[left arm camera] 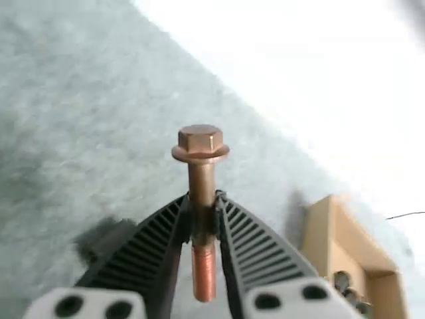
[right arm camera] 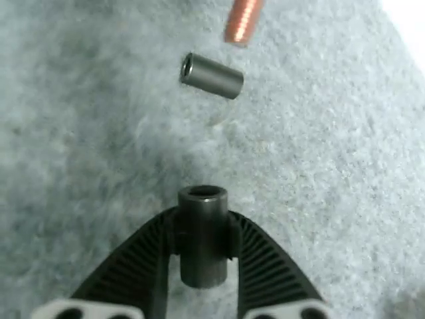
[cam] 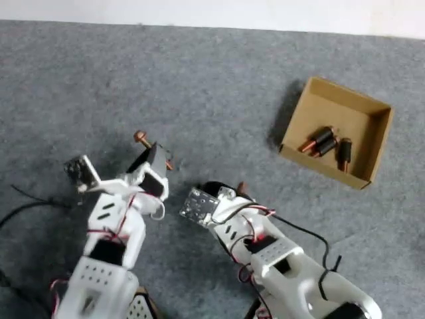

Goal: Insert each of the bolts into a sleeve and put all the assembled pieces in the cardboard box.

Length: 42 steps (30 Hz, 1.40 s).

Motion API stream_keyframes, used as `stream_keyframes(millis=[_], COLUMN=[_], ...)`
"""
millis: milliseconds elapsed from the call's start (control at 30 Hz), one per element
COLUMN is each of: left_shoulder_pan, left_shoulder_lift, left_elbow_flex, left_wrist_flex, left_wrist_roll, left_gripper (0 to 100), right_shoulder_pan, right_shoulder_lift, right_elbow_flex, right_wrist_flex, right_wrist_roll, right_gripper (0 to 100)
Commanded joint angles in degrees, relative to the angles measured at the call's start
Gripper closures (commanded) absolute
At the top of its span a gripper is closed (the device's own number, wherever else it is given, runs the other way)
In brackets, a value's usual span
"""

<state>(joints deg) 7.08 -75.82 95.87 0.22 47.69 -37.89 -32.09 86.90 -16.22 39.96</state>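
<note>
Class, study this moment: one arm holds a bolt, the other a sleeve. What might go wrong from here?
The bolt is pinched at mid-shank by the left hand, so it may pivot when pushed against the sleeve. The right hand grips that sleeve around its middle; it might slip or tilt off-axis. The loose sleeve lies on its side on the carpet and could roll if an arm brushes it.
</note>
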Motion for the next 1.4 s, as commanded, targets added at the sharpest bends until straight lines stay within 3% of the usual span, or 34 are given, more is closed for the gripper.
stream_keyframes(millis=[0,100,367,933,1133,1367], left_shoulder_pan=[4.1,4.9,7.9,7.8,7.9,7.6], left_shoulder_lift=[-12.4,-15.1,-14.5,-14.7,-14.8,-14.8], left_elbow_flex=[1.8,1.8,1.8,1.8,1.8,1.8], left_wrist_flex=[1.2,5.0,5.1,5.0,4.9,4.8], left_wrist_roll=[-2.3,-2.7,-2.7,-3.0,-3.1,-6.3], left_gripper=[100,100,100,100,100,100], right_shoulder_pan=[-0.3,-0.3,-0.6,-0.7,-0.5,-1.8], right_shoulder_lift=[-2.1,-2.1,-2.1,-2.2,-2.2,-1.6], right_elbow_flex=[-0.1,2.2,10.8,11.6,14.6,14.6], right_wrist_flex=[-2.7,-8.7,-29.9,-34.8,-41.4,-41.2], right_wrist_roll=[0.7,0.7,0.5,0.4,-8.1,-8.3], right_gripper=[99.3,99.3,99.3,99.3,99.3,99.3])
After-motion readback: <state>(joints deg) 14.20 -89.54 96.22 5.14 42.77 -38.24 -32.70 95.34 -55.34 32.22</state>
